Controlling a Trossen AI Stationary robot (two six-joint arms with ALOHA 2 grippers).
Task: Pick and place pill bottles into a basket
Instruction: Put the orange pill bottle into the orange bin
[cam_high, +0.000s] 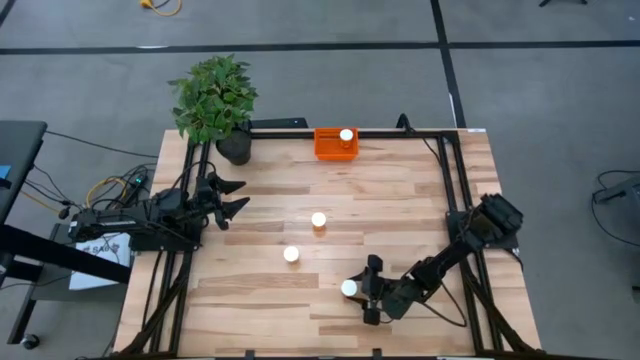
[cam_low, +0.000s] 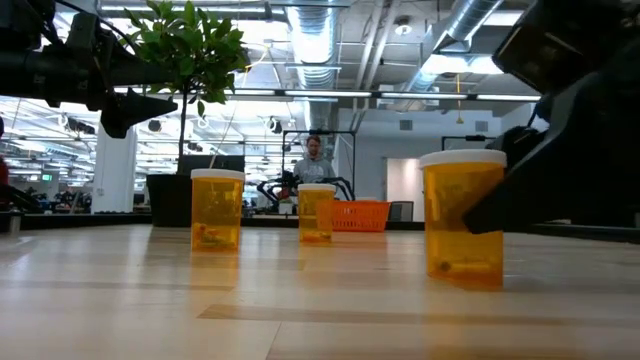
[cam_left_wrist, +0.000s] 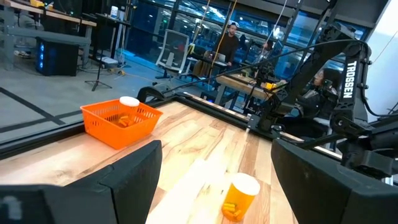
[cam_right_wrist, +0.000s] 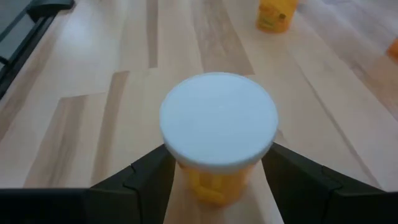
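Note:
One pill bottle, white cap and amber body (cam_high: 349, 288), stands upright on the table near the front, between the fingers of my right gripper (cam_high: 366, 290); it also shows in the right wrist view (cam_right_wrist: 217, 121) and the low view (cam_low: 463, 215). That gripper is open. Two more bottles (cam_high: 319, 220) (cam_high: 291, 254) stand upright mid-table. A fourth bottle (cam_high: 346, 135) is inside the orange basket (cam_high: 328, 146) at the far edge. My left gripper (cam_high: 235, 197) is open and empty above the table's left side. My right gripper comes at a downward slant from the table's right, one finger (cam_right_wrist: 146, 180) on each side of the bottle's amber body (cam_right_wrist: 214, 180) below the cap. The cap hides the inner edges of the fingers, so I cannot tell whether they touch. The bottle stands upright on the table.
A black pot with a green plant (cam_high: 233, 148) stands at the far left corner, left of the basket. Dark frame rails run along the far edge (cam_high: 400, 132) and both sides. Bare wood lies between the bottles and the basket.

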